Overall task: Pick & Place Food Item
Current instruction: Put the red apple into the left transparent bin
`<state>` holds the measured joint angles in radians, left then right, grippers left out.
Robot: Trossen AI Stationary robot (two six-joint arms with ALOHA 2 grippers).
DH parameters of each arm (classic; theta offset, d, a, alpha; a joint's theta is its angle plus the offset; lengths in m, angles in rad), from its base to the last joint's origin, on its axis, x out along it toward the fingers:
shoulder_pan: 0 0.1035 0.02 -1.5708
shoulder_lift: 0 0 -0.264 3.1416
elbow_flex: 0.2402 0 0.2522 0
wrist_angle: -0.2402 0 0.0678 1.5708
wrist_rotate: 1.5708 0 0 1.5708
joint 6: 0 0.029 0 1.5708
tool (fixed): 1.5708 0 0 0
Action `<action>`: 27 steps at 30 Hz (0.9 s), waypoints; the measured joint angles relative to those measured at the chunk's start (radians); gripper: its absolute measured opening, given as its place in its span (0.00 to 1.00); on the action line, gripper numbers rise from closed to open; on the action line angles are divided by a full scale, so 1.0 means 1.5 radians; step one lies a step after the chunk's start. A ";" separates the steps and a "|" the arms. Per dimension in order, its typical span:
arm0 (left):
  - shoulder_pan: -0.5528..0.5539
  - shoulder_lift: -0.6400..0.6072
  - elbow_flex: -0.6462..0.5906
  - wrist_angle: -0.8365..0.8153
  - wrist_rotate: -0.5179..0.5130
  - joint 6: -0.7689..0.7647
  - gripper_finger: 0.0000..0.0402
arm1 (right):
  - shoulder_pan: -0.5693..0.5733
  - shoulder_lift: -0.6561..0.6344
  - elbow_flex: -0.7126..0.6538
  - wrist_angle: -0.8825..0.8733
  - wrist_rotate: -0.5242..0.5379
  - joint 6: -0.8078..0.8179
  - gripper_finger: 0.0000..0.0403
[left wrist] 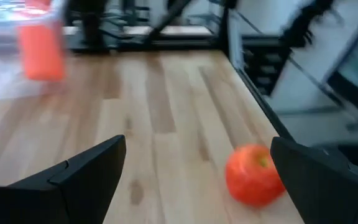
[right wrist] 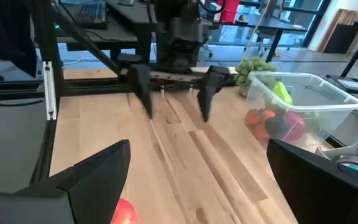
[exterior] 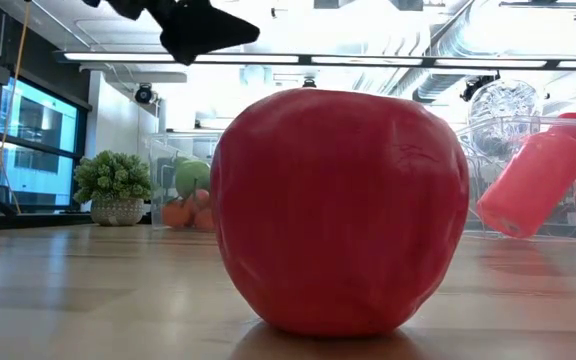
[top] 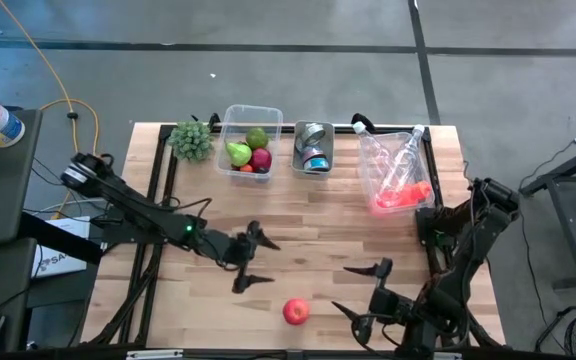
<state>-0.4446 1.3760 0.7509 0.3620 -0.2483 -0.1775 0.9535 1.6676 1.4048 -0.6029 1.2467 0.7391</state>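
Left pincer (top: 251,258): spread, hovering mid-frame in the high view. Red apple (top: 295,312): resting lower centre on the table (top: 308,215). Right pincer (top: 365,289): spread, waiting lower right. Advice: centring the fingers around the apple before closing.

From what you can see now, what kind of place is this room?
Probably a robotics lab or workshop, not a kitchen. Two robot arms are mounted at a wooden table, the ceiling shows bare ducts and strip lights, and the apple and clear bins look like test props.
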 joint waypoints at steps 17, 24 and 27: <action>-0.017 0.024 0.000 0.029 -0.100 0.121 0.97 | -0.004 0.000 0.000 0.000 -0.029 0.001 0.91; -0.043 0.024 0.000 0.028 -0.173 0.126 0.97 | -0.009 0.000 0.000 -0.001 -0.030 0.001 0.91; -0.049 0.024 0.000 0.016 -0.155 0.126 0.97 | -0.009 0.000 0.000 -0.008 -0.027 0.005 0.91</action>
<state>-0.5185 1.4128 0.7506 0.3861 -0.4805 0.0112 0.9396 1.6680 1.4048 -0.6155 1.2057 0.7464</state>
